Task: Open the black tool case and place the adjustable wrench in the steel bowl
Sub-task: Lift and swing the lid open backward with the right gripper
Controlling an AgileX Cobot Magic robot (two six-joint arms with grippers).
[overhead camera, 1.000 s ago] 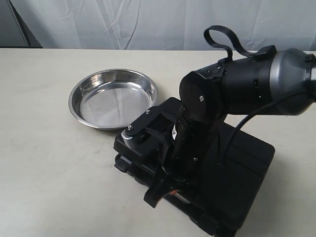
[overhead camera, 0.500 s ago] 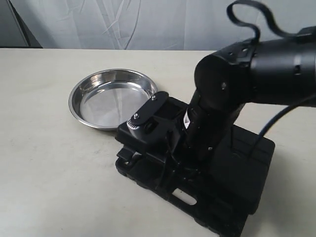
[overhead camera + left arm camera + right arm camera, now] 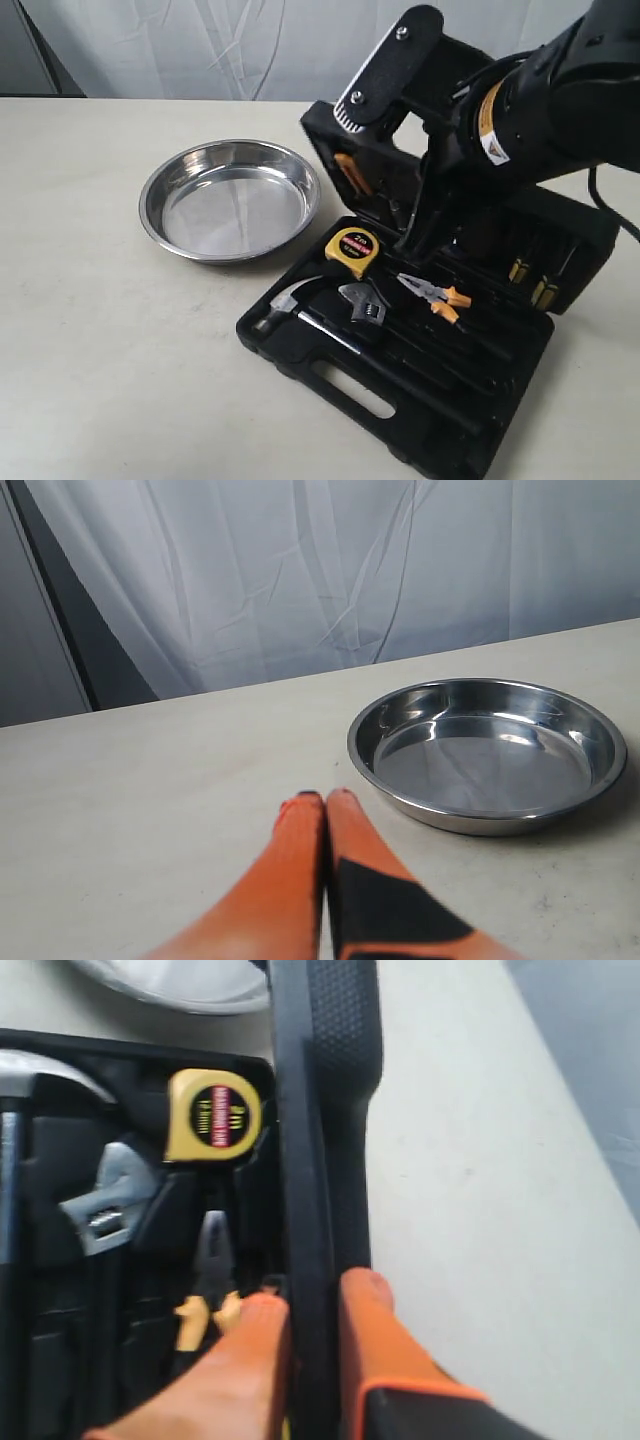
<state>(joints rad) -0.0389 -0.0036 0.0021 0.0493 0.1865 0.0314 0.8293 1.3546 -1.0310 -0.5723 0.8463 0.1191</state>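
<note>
The left gripper (image 3: 325, 800) is held still well above the table (image 3: 90, 300) with its fingers pressed together and nothing between them, facing the bowl (image 3: 230, 200), which sits empty just left of the case (image 3: 290, 350) and behind its near corner. Inside the case's base the hammer (image 3: 300, 310) lies nearest the left end. The wrench (image 3: 362, 302) sits in its slot just right of the hammer's head and in front of the yellow tape measure (image 3: 350, 250), with the orange-handled pliers (image 3: 435, 292) further right. The lid (image 3: 375, 170) stands raised, steep over the back of the case. The right gripper (image 3: 312, 1295) pinches the lid's edge, one finger on each side. The step in hand looks like finishing the opening. The lid should be carried back along its hinge arc, not pulled straight up, so that the base does not lift or slide toward the bowl. The pinch is best released only once the lid leans past upright or lies back, otherwise it may drop shut over the wrench. After that the wrench's black handle, clear of the hammer, seems the easier place to grip.
</note>
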